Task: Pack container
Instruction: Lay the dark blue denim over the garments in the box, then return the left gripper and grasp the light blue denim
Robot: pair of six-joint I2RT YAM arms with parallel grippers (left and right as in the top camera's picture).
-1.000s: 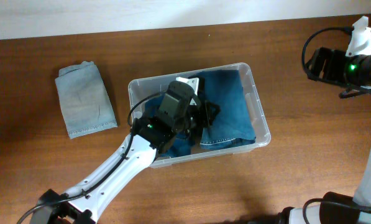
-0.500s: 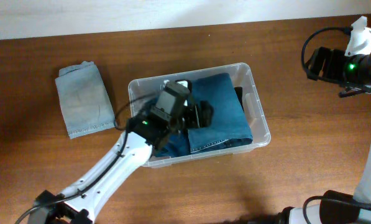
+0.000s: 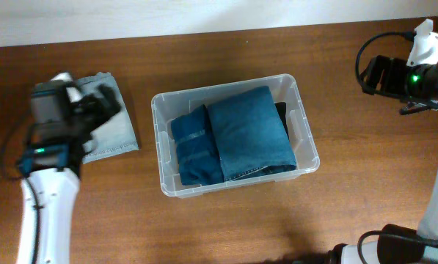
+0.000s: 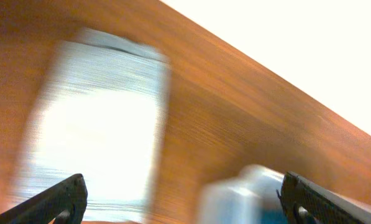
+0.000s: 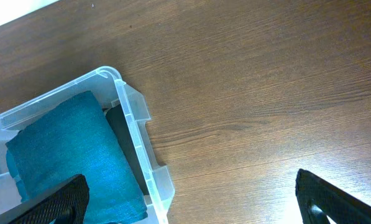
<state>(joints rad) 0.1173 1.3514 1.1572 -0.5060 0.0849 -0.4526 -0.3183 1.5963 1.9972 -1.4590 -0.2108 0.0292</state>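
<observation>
Hovering with jaws apart above the pale folded cloth (image 3: pixel 119 128), our left gripper (image 4: pixel 182 186) risks, we judge, pinching one layer and unfolding it; the container (image 3: pixel 233 183), well apart, holds folded denim (image 3: pixel 248 132); right gripper (image 5: pixel 190 186) gapes too.
</observation>
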